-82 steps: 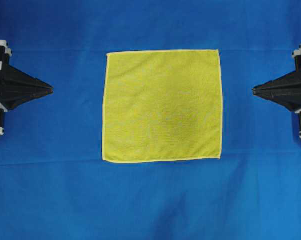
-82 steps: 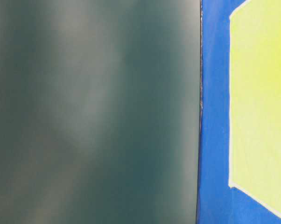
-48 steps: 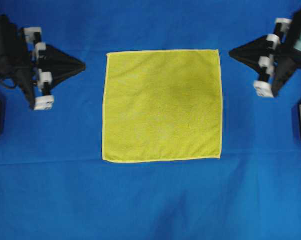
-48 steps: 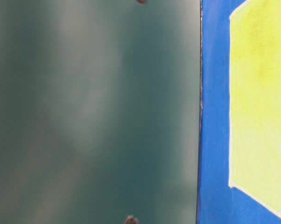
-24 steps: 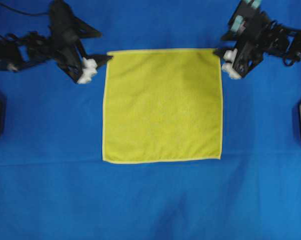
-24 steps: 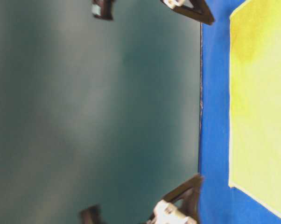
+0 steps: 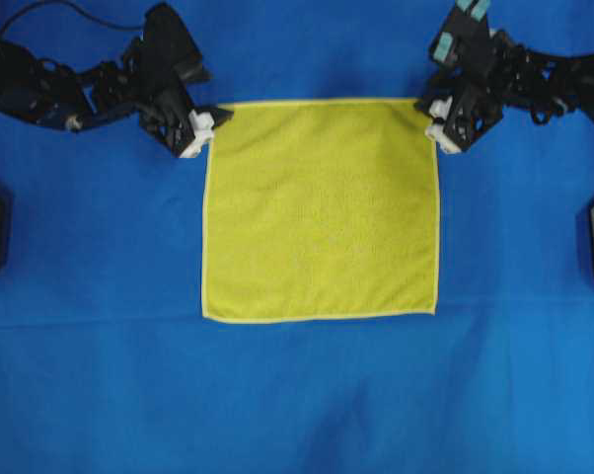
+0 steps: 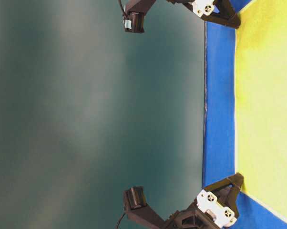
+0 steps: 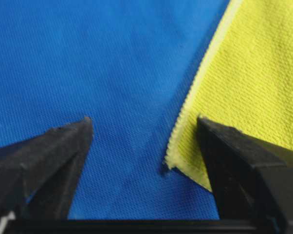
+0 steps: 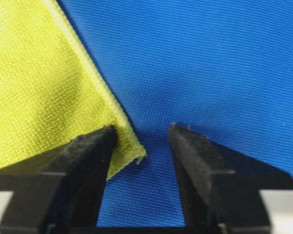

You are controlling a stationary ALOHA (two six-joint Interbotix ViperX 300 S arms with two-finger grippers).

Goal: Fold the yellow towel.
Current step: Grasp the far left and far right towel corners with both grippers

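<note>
Towel (image 7: 321, 209) lies flat on the blue cloth (image 7: 297, 395); left tool (image 7: 210, 126) and right tool (image 7: 432, 117) sit gaping at its two far corners, gripping nothing yet.

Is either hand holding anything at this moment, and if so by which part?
Nothing is held. Both hands are open, the left hand and right hand each straddling a far corner of the flat yellow towel.

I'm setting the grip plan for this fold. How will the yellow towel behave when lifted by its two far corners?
The yellow towel lies thin and flat on the blue cloth, so it will probably drape limply. Its looped texture and stitched hem should give decent grip. With the left gripper and right gripper open at the corners, it looks light and may drag across the cloth.
</note>
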